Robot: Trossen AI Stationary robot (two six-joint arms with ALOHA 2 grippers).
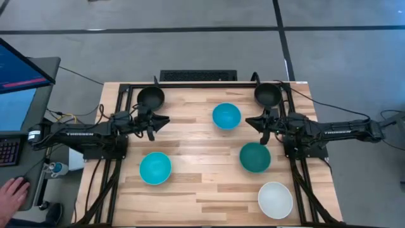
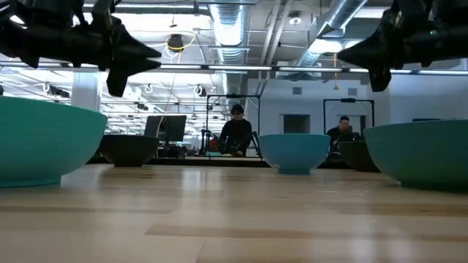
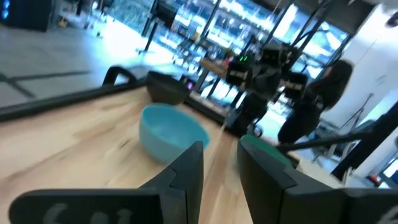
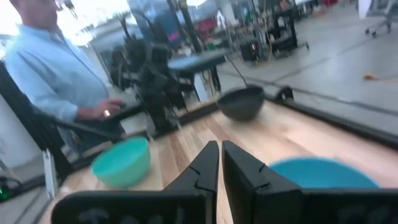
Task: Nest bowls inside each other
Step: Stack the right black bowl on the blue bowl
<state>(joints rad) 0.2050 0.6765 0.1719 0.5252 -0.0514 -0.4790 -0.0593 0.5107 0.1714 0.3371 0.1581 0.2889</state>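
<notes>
My tabletop [image 1: 190, 136] has wide bare wood down its middle, and all six bowls sit apart, none nested. The turquoise bowl [image 1: 155, 168] lies toward the near left, the dark teal-green bowl [image 1: 255, 157] right of centre, and the white bowl [image 1: 275, 199] is at the near right corner close to the edge. The sky-blue bowl [image 1: 226, 116] sits between my two arms. The left black bowl [image 1: 150, 97] and the right black bowl [image 1: 267, 94] hug the far edge. My left tool [image 1: 159, 120] hangs above the wood just beside its black bowl, fingers slightly parted and holding nothing. My right tool [image 1: 254, 122] hovers near the sky-blue bowl, fingers nearly together and empty. A person's hand [image 1: 12, 192] is cut off at the picture's edge.
</notes>
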